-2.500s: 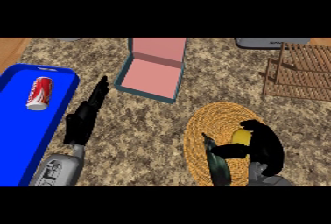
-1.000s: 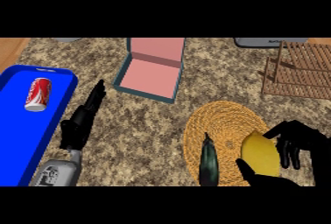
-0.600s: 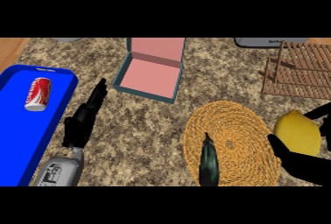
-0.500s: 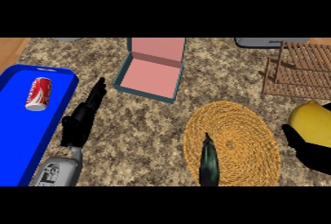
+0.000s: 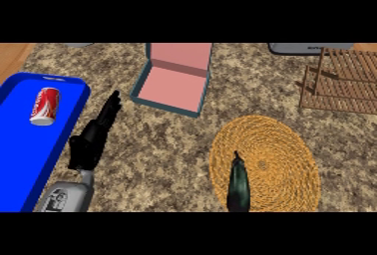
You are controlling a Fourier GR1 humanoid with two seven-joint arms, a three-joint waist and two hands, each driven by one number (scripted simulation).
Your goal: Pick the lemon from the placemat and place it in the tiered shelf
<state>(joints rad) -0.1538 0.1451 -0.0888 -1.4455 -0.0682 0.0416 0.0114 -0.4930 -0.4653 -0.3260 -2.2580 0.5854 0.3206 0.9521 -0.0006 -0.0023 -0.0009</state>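
Note:
The round woven placemat [image 5: 269, 149] lies at the lower right of the counter, and no lemon shows on it or anywhere else in the head view. A dark green elongated object [image 5: 238, 185] lies on the mat's lower left part. The wooden tiered shelf [image 5: 343, 83] stands at the right edge, beyond the mat. My left hand [image 5: 91, 138] rests open at the left, fingers straight and pointing up beside the blue tray. My right hand is outside the picture.
A blue tray [image 5: 21, 154] along the left edge holds a red soda can [image 5: 45, 105]. An open teal box with pink lining [image 5: 175, 77] sits at the top middle. A grey object [image 5: 309, 48] lies at the top right, behind the shelf.
My right hand, curled round the yellow lemon, rose off the placemat and moved right until both left the view. The left hand has stayed still.

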